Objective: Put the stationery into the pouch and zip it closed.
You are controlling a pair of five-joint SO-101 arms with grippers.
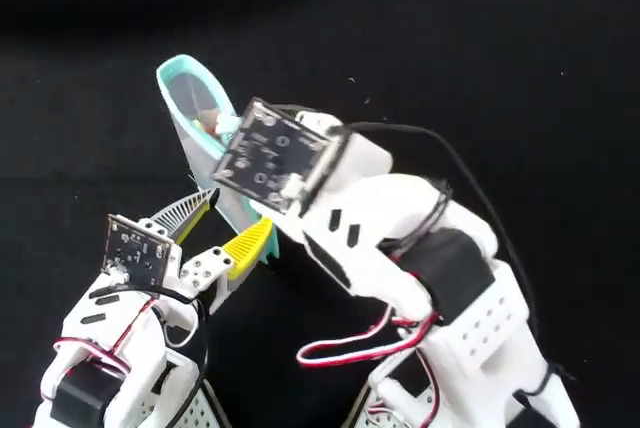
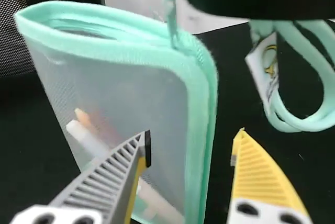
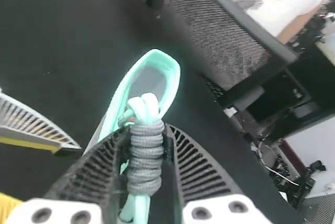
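Seen from above, on a black bench (image 1: 480, 68), both arms come in from 6 o'clock toward a mint-trimmed mesh pouch (image 1: 185, 98) that runs from the centre out toward 11 o'clock.

Nearest, at 7 o'clock, is the left pincer (image 1: 238, 210). Its grey and yellow fingers are spread either side of the pouch's near end. Its wrist view shows a gap between the yellow finger and the zipped edge, so the left pincer (image 2: 193, 134) brackets the pouch (image 2: 120, 88) and does not clamp it. Stationery (image 2: 78, 122) shows pale through the mesh, already inside.

Farther out, the right pincer (image 3: 146, 130) is pressed together on the zipper pull cord (image 3: 145, 150), a mint cord wrapped in grey. The pouch (image 3: 152, 77) stretches away beyond it.

Risks, as a judgement: with the near end unclamped, a tug on the cord could drag or tip the pouch instead of moving the slider. The cord could slip through the fingers. The slider could jam at the curved corner.

The slider itself is covered by the right wrist. How far the zip is closed is hard to make out. A mint loop (image 2: 293, 77) with a tag is cut off at the frame edge.
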